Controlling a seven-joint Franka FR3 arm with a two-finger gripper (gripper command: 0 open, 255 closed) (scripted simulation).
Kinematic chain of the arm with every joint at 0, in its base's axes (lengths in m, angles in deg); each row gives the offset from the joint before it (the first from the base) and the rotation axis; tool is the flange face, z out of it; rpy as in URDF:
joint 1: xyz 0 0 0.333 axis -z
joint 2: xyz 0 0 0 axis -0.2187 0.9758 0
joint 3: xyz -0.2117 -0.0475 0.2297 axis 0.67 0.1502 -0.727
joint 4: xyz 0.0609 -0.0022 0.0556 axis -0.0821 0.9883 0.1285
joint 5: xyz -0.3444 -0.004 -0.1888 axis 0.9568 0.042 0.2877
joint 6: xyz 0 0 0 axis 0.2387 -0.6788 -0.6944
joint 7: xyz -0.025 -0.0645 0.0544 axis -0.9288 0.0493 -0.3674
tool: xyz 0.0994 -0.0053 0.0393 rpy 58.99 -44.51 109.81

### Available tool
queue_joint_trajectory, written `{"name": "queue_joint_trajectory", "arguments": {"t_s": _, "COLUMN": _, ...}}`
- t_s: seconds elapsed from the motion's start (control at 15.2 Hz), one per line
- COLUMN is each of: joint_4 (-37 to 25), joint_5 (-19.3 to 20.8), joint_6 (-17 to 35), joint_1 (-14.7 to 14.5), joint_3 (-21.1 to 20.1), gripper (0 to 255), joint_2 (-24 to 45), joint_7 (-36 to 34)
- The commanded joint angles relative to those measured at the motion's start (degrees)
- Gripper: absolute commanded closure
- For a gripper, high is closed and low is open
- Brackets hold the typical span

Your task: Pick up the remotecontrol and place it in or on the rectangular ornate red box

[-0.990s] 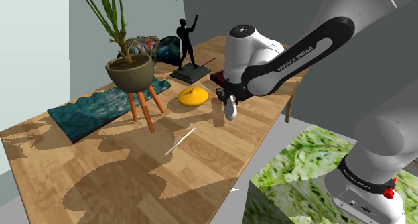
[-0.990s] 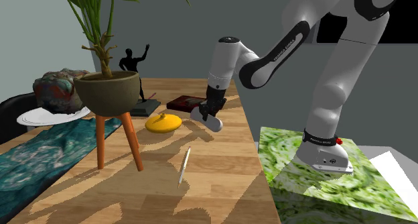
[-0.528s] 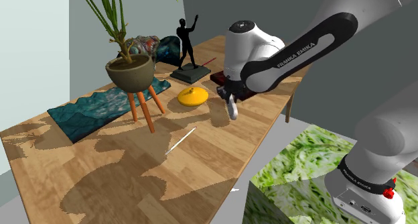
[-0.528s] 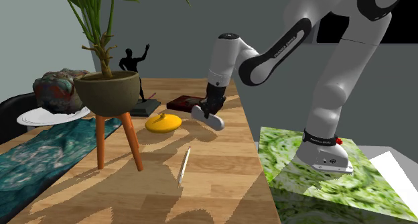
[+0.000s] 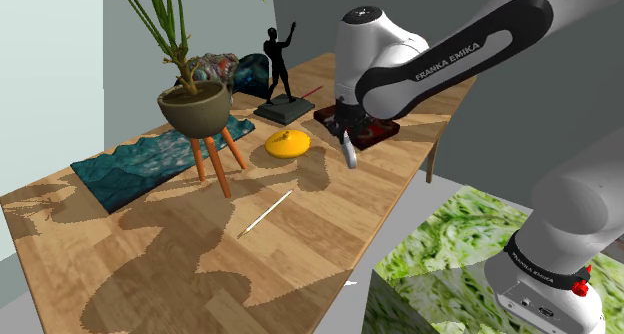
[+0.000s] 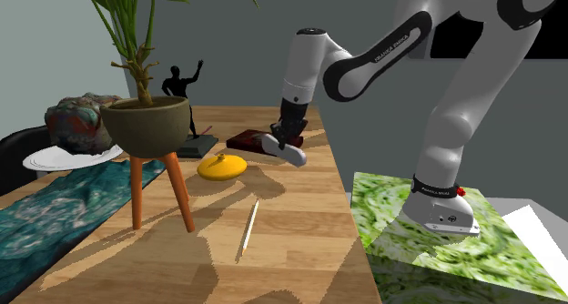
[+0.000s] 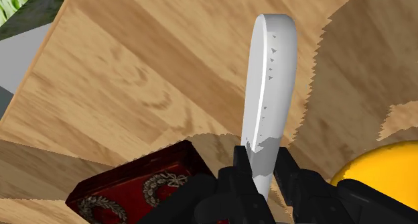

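The remote control (image 7: 269, 102) is a slim white bar, clasped at one end between the black fingers of my gripper (image 7: 262, 170), which is shut on it. In the shoulder view the remote control (image 5: 350, 155) hangs tilted under the gripper (image 5: 345, 137), above the table and just in front of the flat dark red box (image 5: 372, 131). In the second exterior view the remote control (image 6: 284, 148) hangs beside the red box (image 6: 248, 139). The red box (image 7: 134, 188) with its ornate wreath pattern lies close below the fingers.
A yellow dome-shaped object (image 5: 287, 143) lies near the box. A potted plant on orange legs (image 5: 200, 112), a black figurine (image 5: 279, 67), a teal runner (image 5: 150, 159) and a thin white stick (image 5: 266, 212) share the wooden table (image 5: 180, 262). The table edge (image 5: 395, 207) is close.
The gripper has carried the remote control up and toward the red box, away from the table's front edge; the remote now hangs right next to the box.
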Motion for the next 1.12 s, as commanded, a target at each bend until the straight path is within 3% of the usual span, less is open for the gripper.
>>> {"name": "queue_joint_trajectory", "arguments": {"t_s": 0.0, "joint_4": -0.6, "joint_5": -1.0, "joint_6": -1.6, "joint_1": -0.5, "joint_3": 0.6, "gripper": 255, "joint_2": -1.2, "joint_7": 1.0}}
{"name": "queue_joint_trajectory", "arguments": {"t_s": 0.73, "joint_4": -5.9, "joint_5": -3.6, "joint_6": -9.9, "joint_1": -1.7, "joint_3": 2.8, "gripper": 255, "joint_2": -4.8, "joint_7": 4.4}}
{"name": "queue_joint_trajectory", "arguments": {"t_s": 1.06, "joint_4": -9.7, "joint_5": -0.7, "joint_6": -8.2, "joint_1": 2.0, "joint_3": 6.0, "gripper": 255, "joint_2": 0.5, "joint_7": 9.1}}
